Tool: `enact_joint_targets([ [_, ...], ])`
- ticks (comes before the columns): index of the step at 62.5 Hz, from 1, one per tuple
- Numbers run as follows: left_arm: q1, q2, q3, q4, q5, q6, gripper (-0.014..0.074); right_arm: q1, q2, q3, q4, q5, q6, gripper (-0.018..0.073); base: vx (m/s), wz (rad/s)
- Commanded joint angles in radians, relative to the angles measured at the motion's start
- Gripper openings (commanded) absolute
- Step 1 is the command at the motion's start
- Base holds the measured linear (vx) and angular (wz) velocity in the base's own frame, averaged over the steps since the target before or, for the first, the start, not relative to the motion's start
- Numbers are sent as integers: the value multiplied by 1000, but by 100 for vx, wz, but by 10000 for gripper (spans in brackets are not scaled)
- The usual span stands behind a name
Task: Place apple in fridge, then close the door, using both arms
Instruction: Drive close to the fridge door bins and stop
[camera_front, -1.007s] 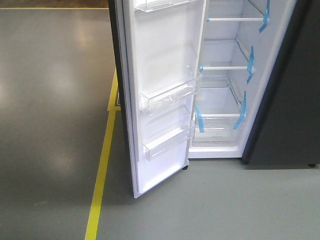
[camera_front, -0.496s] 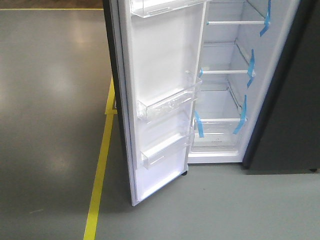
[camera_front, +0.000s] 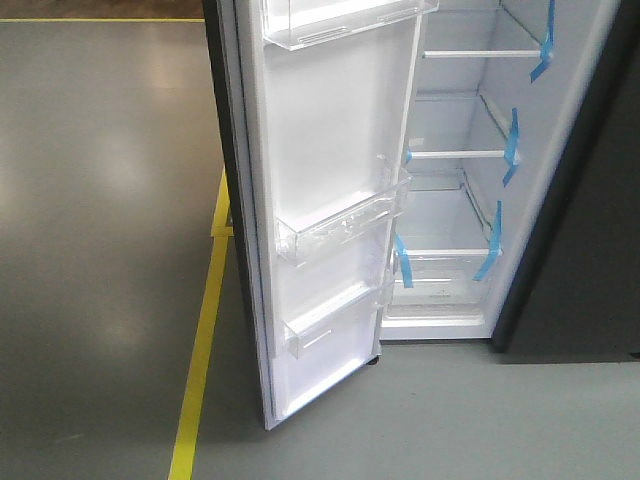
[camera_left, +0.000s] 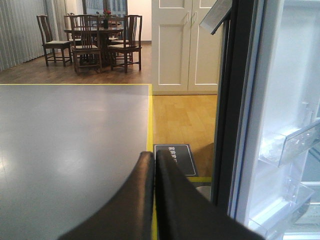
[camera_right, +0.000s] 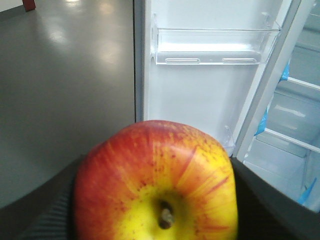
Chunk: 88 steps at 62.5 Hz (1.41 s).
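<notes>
The red and yellow apple (camera_right: 155, 185) fills the lower right wrist view, stem towards the camera. My right gripper (camera_right: 156, 202) is shut on it, with black fingers (camera_right: 272, 207) pressed against both sides. Beyond it stands the fridge (camera_front: 450, 200), open, with a white interior, glass shelves and blue tape strips. The door (camera_front: 330, 150) is swung out to the left, its white inside and clear bins facing me. My left gripper (camera_left: 153, 159) is shut and empty, just left of the door's dark edge (camera_left: 231, 100). Neither gripper shows in the exterior view.
A yellow floor line (camera_front: 200, 340) runs left of the door. A dark grey block (camera_front: 590, 250) stands right of the fridge. In the left wrist view there are a black floor plate (camera_left: 175, 157), white cupboards (camera_left: 185, 45) and a dining table with chairs (camera_left: 95, 35).
The fridge and its door have slid lower and look slightly larger in the exterior view. The door stays open at the same angle.
</notes>
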Motion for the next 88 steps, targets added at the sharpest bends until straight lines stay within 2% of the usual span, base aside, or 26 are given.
enact_joint_targets([
  [1, 2, -14, 28, -2, -69, -9, -6, -4, -10, -25, 41, -16, -5, -6, 11, 1],
  [88, 2, -14, 28, -2, -69, -9, -6, -4, -10, -25, 41, -16, -5, -6, 10, -1],
])
